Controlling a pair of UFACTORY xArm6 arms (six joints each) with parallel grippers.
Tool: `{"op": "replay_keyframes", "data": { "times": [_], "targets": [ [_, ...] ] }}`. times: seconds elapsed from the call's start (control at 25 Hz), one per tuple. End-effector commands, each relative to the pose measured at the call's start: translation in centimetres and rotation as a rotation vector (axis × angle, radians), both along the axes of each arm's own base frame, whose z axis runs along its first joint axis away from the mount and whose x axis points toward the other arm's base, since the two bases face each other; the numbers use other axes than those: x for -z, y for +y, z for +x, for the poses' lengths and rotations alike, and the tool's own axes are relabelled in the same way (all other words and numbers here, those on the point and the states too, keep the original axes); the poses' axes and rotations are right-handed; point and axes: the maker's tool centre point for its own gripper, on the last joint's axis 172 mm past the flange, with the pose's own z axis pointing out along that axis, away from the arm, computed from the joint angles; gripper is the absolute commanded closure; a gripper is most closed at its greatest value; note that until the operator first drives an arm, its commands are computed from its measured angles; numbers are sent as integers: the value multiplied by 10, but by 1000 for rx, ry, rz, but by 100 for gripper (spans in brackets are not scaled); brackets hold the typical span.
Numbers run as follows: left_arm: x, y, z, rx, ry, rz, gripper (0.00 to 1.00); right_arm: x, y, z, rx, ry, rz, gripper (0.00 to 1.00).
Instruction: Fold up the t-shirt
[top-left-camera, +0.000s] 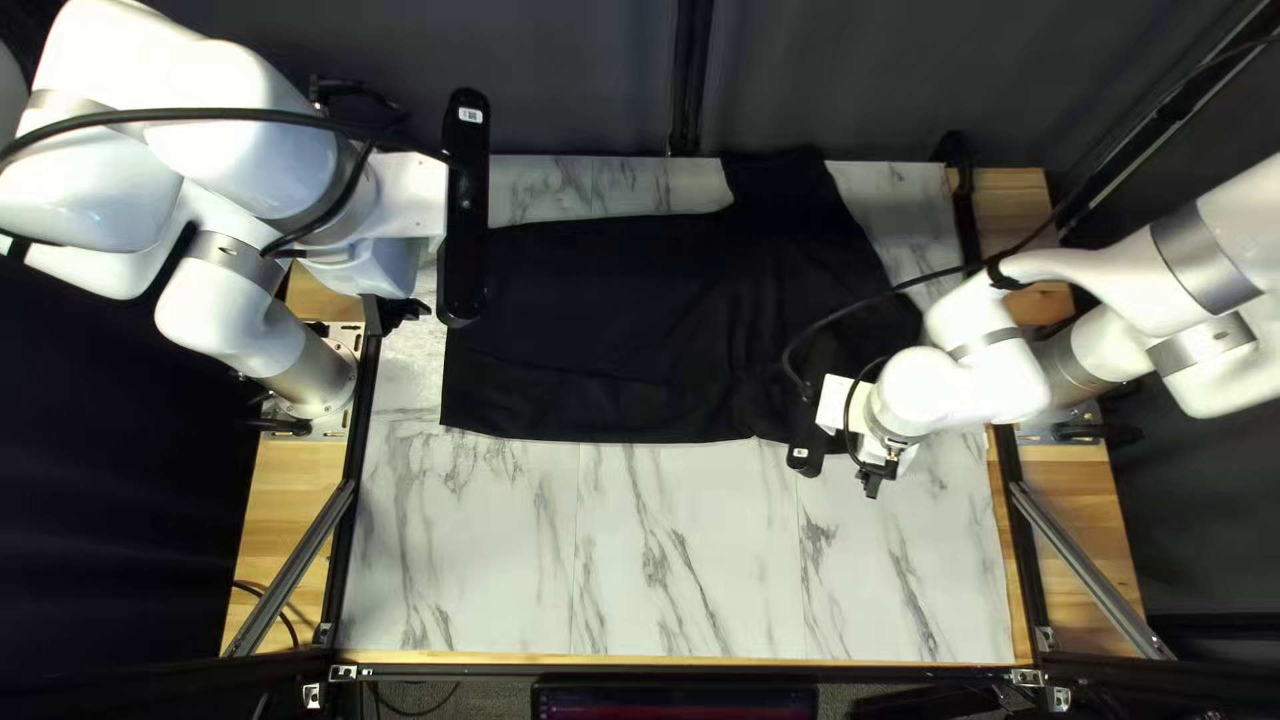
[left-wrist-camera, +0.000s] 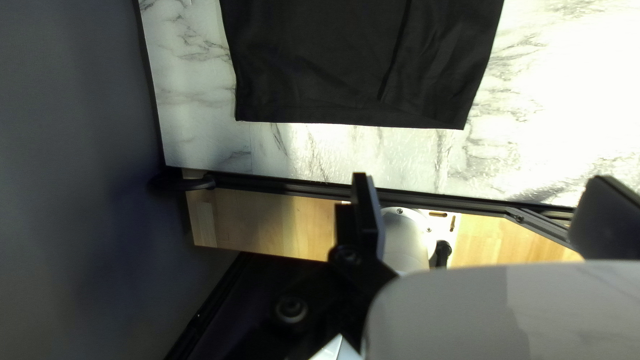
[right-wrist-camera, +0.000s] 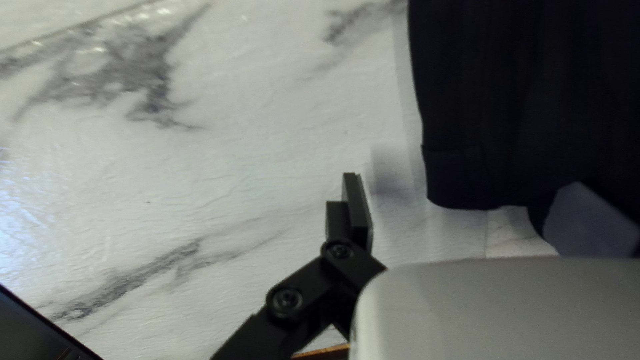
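Marble-look tabletop is the biggest item. Black t-shirt lies spread over its far half: hem toward my left arm, one sleeve out at the far edge, the other beside my right gripper. Some soft creases, mostly on the sleeve side. Left arm is raised at the upper left of the top left view; right arm reaches in over the table's right side.

Left gripper: fingers wide, nothing held. In its wrist view the hem is ahead of it, with a strip of tabletop between hem and frame rail. Right gripper: fingers also wide, not gripping cloth. One finger is over bare marble; the other overlaps the shirt's edge in view, can't tell if they touch.

Screen at the near edge. Each wrist carries a black bar, left and right, with a small white label on each: left one, right one. Print on both too small to make out.
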Motion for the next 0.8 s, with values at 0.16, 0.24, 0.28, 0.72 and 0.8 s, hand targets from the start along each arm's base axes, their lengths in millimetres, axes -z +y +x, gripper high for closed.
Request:
{"op": "replay_keyframes", "data": {
  "times": [0.16, 0.24, 0.28, 0.72, 0.8],
  "targets": [
    [0, 0, 0, 0, 0, 0, 0, 7, 1, -6, 3, -5, 6, 100],
    [0, 0, 0, 0, 0, 0, 0, 6, 2, -7, 4, -4, 4, 100],
    [0, 0, 0, 0, 0, 0, 0, 5, 2, -8, 4, -4, 3, 100],
    [0, 0, 0, 0, 0, 0, 0, -10, 7, -17, 12, -1, -19, 100],
    [0, 0, 0, 0, 0, 0, 0, -12, 8, -18, 11, 1, -23, 100]
  ]
}}
